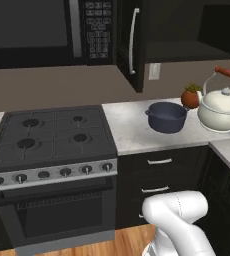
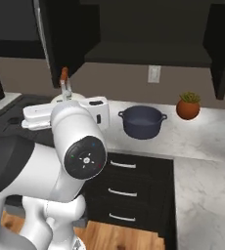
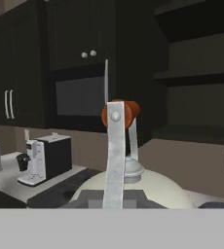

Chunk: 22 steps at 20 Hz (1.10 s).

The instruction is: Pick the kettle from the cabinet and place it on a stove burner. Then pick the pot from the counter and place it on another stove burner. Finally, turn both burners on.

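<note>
The cream-white kettle (image 1: 218, 109) hangs at the right edge of the left base view, its orange-topped handle (image 1: 228, 73) arching above it. In the hand view the kettle's handle strip (image 3: 115, 155) rises just ahead of me, with the lid knob (image 3: 132, 168) behind it. My gripper (image 3: 113, 200) is shut on the lower part of that strip. In the right base view my hand hides most of the kettle (image 2: 64, 78). The navy pot (image 1: 166, 117) sits on the marbled counter (image 1: 132, 132). The cabinet (image 2: 148, 39) stands open, its door (image 1: 132, 45) swung out. The stove's burners (image 1: 30, 122) are bare.
A row of knobs (image 1: 64, 172) runs along the stove front. A potted plant (image 1: 191, 96) stands behind the pot. The microwave (image 1: 37, 30) hangs over the stove. A coffee machine (image 3: 43, 158) sits on a far counter.
</note>
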Tool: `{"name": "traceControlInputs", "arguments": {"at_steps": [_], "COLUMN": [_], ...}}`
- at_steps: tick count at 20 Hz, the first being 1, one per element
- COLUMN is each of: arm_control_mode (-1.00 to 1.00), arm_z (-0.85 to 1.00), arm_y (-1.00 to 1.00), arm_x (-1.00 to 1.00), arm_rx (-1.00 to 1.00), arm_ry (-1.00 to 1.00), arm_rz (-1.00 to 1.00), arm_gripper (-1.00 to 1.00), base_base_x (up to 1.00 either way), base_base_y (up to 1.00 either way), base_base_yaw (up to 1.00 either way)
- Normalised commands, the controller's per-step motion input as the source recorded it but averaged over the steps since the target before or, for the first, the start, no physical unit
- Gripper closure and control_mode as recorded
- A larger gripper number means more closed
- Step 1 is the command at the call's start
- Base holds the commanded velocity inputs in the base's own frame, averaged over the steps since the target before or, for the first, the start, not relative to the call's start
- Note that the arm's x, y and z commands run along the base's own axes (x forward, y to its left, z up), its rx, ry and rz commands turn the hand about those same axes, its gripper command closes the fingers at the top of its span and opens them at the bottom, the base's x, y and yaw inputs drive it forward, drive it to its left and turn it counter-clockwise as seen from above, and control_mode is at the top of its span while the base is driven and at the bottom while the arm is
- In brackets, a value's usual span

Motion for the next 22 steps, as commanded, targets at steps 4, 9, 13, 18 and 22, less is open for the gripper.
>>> {"name": "traceControlInputs", "arguments": {"at_steps": [4,9,13,18,22], "arm_control_mode": [1.00,1.00,1.00,1.00,1.00], "arm_z": [0.00,0.00,0.00,0.00,0.00], "arm_y": [0.00,0.00,0.00,0.00,0.00], "arm_x": [0.00,0.00,0.00,0.00,0.00], "arm_rx": [0.00,0.00,0.00,0.00,0.00], "arm_ry": [0.00,0.00,0.00,0.00,0.00], "arm_rz": [0.00,0.00,0.00,0.00,0.00], "arm_gripper": [1.00,1.00,1.00,1.00,1.00], "base_base_x": [-0.42,-0.32,-0.22,-0.05,0.01], "base_base_y": [0.62,0.67,0.70,0.65,0.62], "base_base_yaw": [0.00,0.00,0.00,0.00,-0.02]}}
